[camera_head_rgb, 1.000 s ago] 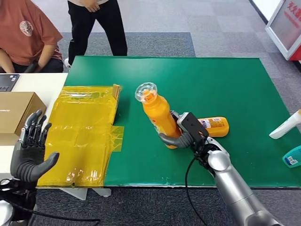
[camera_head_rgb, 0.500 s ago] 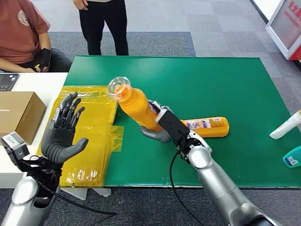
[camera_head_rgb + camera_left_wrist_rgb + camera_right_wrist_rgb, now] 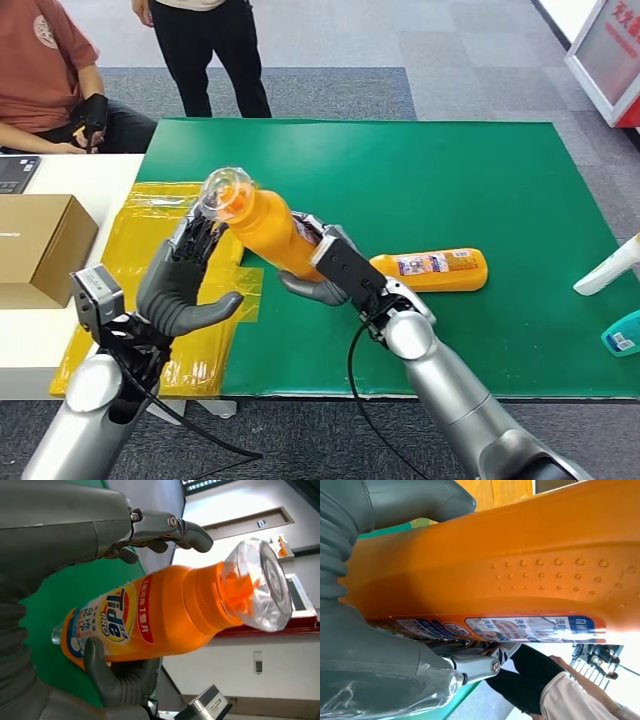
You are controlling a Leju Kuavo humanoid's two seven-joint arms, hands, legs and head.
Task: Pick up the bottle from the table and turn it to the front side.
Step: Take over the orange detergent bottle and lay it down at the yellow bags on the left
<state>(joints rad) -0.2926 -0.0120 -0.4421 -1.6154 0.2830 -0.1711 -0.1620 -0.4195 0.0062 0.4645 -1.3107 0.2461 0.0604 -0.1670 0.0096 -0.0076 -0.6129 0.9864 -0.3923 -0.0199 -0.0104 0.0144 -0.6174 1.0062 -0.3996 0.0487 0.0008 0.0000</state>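
An orange Tide bottle (image 3: 272,230) with a clear cap hangs tilted above the green mat (image 3: 453,170), cap toward my left. My right hand (image 3: 321,275) grips its lower body; the thumb (image 3: 414,500) and fingers wrap around the bottle (image 3: 508,565). My left hand (image 3: 181,290) is raised with fingers spread just under the cap, holding nothing; whether they touch the cap I cannot tell. In the left wrist view the bottle's (image 3: 162,615) printed label faces the camera, and the left hand's fingers (image 3: 170,525) reach past it.
A second orange bottle (image 3: 438,268) lies on the mat behind my right hand. Yellow plastic-wrapped sheets (image 3: 173,260) lie under my left hand, a cardboard box (image 3: 38,245) beside them. A white bottle (image 3: 607,265) and a teal item (image 3: 623,335) sit at the right edge. Two people (image 3: 207,50) are beyond the table.
My right hand has carried the bottle to the left and tipped it further over. My left hand has risen and moved right, up to the cap.
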